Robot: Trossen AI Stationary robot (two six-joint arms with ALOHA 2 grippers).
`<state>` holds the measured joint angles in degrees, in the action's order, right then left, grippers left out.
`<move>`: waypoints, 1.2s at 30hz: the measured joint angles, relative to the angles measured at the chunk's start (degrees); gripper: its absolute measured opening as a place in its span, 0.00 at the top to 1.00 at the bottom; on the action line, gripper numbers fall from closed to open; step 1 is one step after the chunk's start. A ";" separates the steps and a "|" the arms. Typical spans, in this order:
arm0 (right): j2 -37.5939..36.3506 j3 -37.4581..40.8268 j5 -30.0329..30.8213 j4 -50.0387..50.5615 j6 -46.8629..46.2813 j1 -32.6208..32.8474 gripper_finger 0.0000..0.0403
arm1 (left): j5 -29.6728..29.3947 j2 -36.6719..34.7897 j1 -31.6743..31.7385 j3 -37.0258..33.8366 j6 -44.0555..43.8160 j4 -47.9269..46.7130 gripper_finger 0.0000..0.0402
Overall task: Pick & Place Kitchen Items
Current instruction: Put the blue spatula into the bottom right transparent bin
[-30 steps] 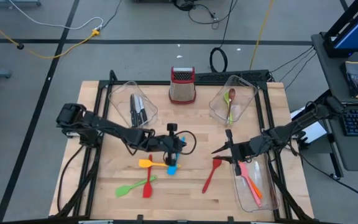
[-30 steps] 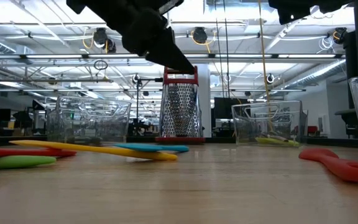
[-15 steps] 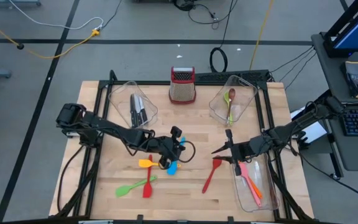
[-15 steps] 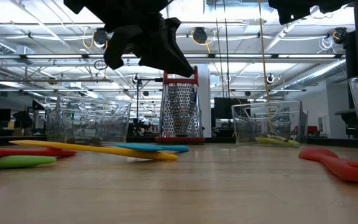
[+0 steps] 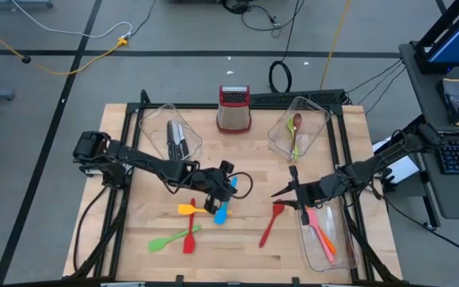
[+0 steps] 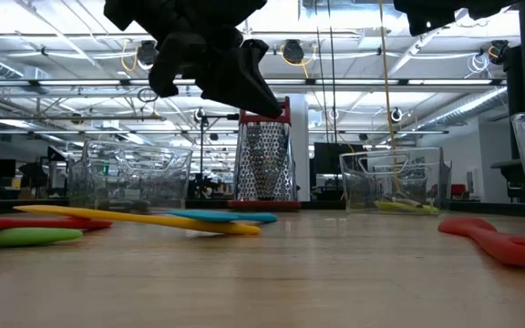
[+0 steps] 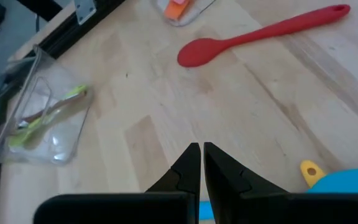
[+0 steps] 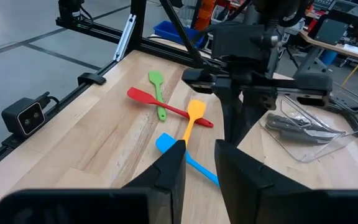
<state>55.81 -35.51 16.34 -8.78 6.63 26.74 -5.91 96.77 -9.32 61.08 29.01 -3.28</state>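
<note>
On the table's middle lie a blue spatula (image 5: 221, 211), a yellow spatula (image 5: 188, 210), a red spatula (image 5: 190, 231) and a green spatula (image 5: 168, 240), partly crossing one another. A red spoon (image 5: 271, 224) lies flat to their right. My left gripper (image 5: 230, 194) hangs shut, slanting down above the blue spatula's handle and clear of it, with nothing between its fingers (image 7: 191, 163). Near the clear bin at the right, my right gripper (image 5: 278, 192) waits above the table. It is open by a narrow gap and empty (image 8: 197, 163).
A clear bin (image 5: 156, 121) at far left holds black-handled knives (image 5: 174, 140). A bin (image 5: 319, 114) at far right holds green and brown spoons, and a near-right bin (image 5: 313, 257) holds pink and orange spatulas. A grater (image 5: 234, 110) stands at the far edge.
My left gripper has rolled about its own pointing line above the blue spatula while staying nearly in place, its fingers shut throughout. The utensils on the table have not moved.
</note>
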 joint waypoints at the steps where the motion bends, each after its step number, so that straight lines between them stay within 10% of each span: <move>1: 0.00 0.00 0.01 0.00 0.00 0.00 0.81 | -0.11 0.00 -0.13 0.00 0.54 0.01 0.94; 10: 0.00 0.00 0.00 0.00 0.00 0.00 0.81 | -0.09 0.00 -0.15 0.00 1.31 -0.51 0.91; 24: 0.00 0.00 0.00 0.00 -0.02 -0.02 0.81 | 0.69 -0.04 -0.13 0.00 17.31 -4.97 0.54; 36: 0.02 0.00 0.02 -0.07 -1.38 0.00 0.81 | 1.42 2.84 0.85 0.07 36.35 -9.03 0.59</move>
<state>55.83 -35.51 16.36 -8.84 5.25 26.74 -4.49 99.61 -8.47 61.14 65.36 -12.31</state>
